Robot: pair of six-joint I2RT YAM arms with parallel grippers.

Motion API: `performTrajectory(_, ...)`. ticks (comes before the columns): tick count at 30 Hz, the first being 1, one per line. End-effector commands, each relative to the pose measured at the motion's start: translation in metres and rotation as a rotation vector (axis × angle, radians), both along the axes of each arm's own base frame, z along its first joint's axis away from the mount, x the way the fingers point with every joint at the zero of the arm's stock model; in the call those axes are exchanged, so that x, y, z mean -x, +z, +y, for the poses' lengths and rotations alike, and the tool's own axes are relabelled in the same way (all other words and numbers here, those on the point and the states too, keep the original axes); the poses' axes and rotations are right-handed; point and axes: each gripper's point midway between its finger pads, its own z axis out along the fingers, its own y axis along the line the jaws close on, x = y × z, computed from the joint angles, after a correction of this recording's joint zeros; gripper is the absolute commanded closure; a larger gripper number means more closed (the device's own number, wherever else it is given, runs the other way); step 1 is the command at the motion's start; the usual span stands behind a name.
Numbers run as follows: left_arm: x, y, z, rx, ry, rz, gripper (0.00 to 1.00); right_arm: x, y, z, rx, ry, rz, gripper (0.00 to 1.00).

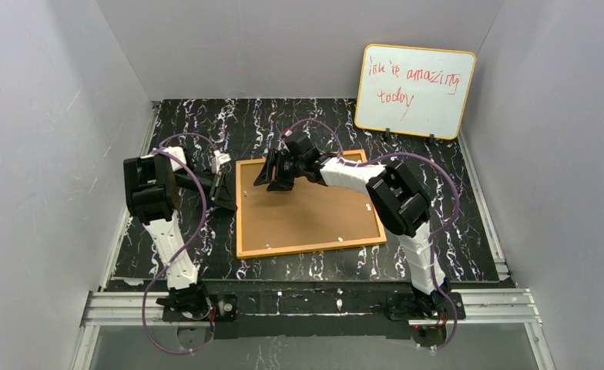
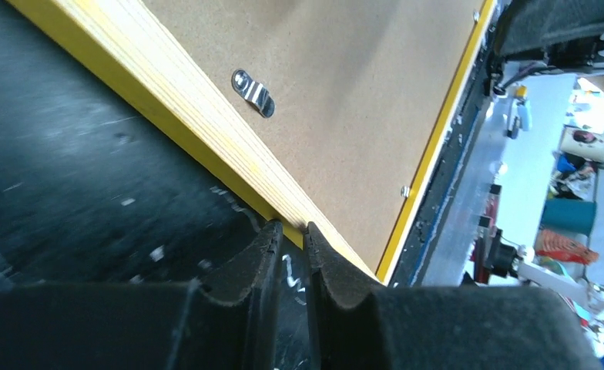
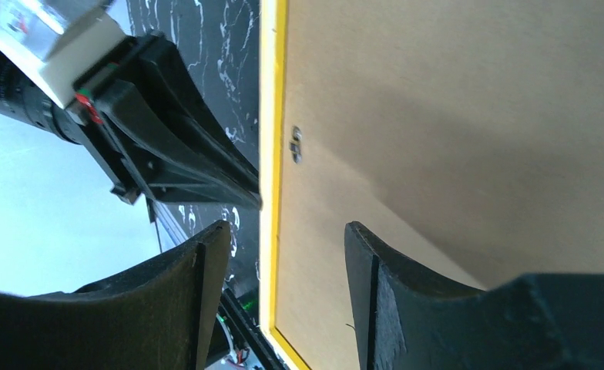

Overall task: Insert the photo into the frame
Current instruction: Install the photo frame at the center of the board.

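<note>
Your frame (image 1: 314, 248) lies face down with the board (image 1: 307, 212) up, and no photo is in view. Your left claw (image 2: 290, 227) is almost closed, tips against the frame's left rim, gripping nothing visible. Your right claw (image 3: 287, 225) hangs half open and empty near the far-left corner, so brace low and approach the clip (image 2: 254, 92) squarely

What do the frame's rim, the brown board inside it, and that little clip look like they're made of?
Frame rim: likely plywood, pale stacked layers showing, with a yellow painted edge. Brown board: matte, grainless, finely speckled, probably fibreboard. Clip: shiny bent metal, likely steel.
</note>
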Motion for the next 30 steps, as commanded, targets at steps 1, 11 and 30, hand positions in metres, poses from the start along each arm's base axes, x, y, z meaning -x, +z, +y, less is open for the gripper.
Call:
performTrajectory(1,0.018,-0.009,-0.023,0.027,-0.080,0.016,0.87,0.000,0.015,0.013,-0.060,0.025,-0.019,0.36)
performTrajectory(11,0.018,-0.013,-0.021,0.004,-0.076,0.032,0.87,0.009,-0.004,0.027,-0.054,0.062,0.021,0.37)
performTrajectory(30,0.009,-0.017,-0.017,-0.059,-0.026,0.020,0.86,0.020,-0.028,0.052,-0.046,0.118,0.060,0.39)
